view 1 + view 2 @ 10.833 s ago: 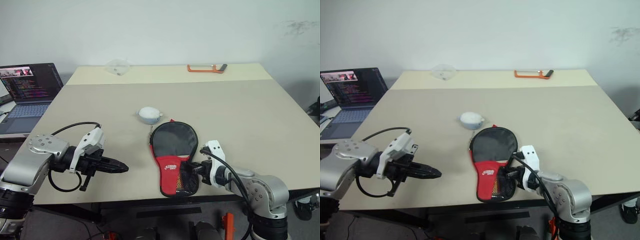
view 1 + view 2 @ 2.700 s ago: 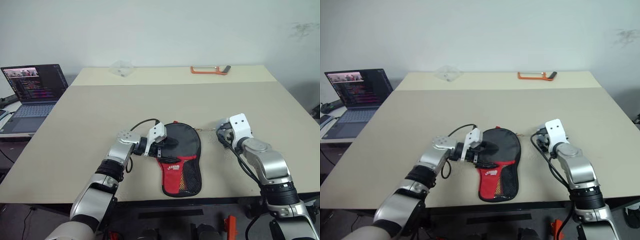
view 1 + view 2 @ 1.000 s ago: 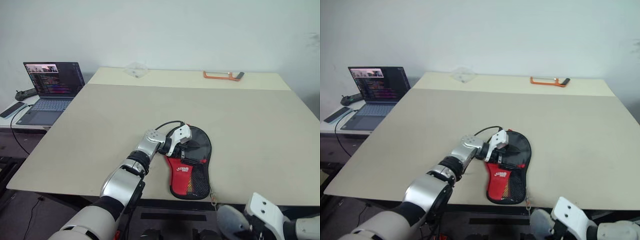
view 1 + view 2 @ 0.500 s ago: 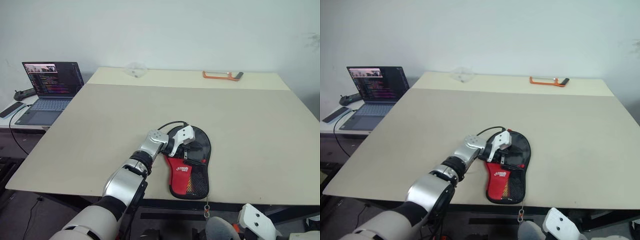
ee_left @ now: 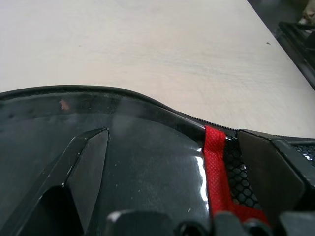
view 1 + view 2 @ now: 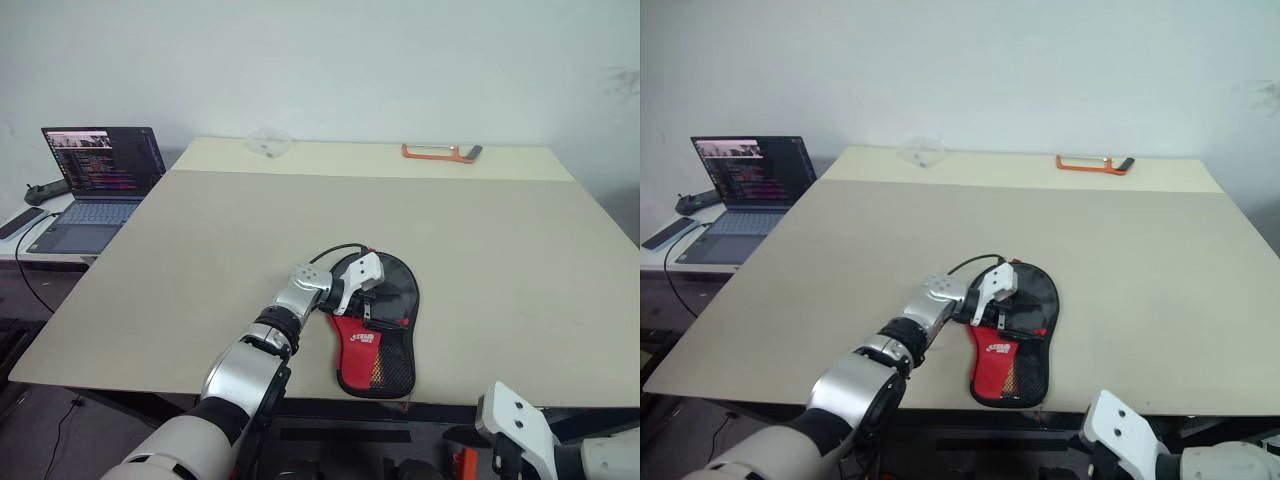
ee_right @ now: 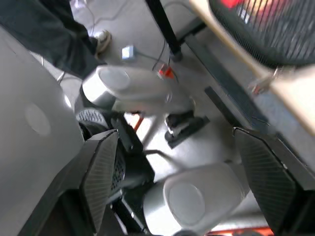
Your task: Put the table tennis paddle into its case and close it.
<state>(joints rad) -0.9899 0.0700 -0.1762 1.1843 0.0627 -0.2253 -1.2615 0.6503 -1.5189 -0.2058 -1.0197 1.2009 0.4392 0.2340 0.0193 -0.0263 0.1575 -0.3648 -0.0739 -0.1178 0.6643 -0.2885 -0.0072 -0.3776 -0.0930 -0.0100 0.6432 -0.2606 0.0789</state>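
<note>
Nearest, at about 5 o'clock below the table (image 6: 200, 250) edge: right gripper (image 7: 187, 147), fingers spread wide, nothing between them, pointing at floor clutter. Just off the lip there, what looks like a zipper pull dangling at the case's near end.

Next out, dead centre near the front edge: case (image 6: 378, 345), flat on the table, red panel and mesh pocket toward 6 o'clock, round black end toward 12. No paddle lying loose, so presumably inside already, though can't confirm.

Left gripper (image 6: 372, 300) resting over the round end from 7 o'clock, fingers spread wide, pinning rather than pinching.

Handling guess: light, soft fabric, shiny and probably a bit slippery, stiffened by the bat inside. Best pinned flat on the round part while tugging the zipper pull.

Farther out: laptop (image 6: 95, 175) at 10 o'clock, orange tool (image 6: 440, 152) at 1 o'clock.
</note>
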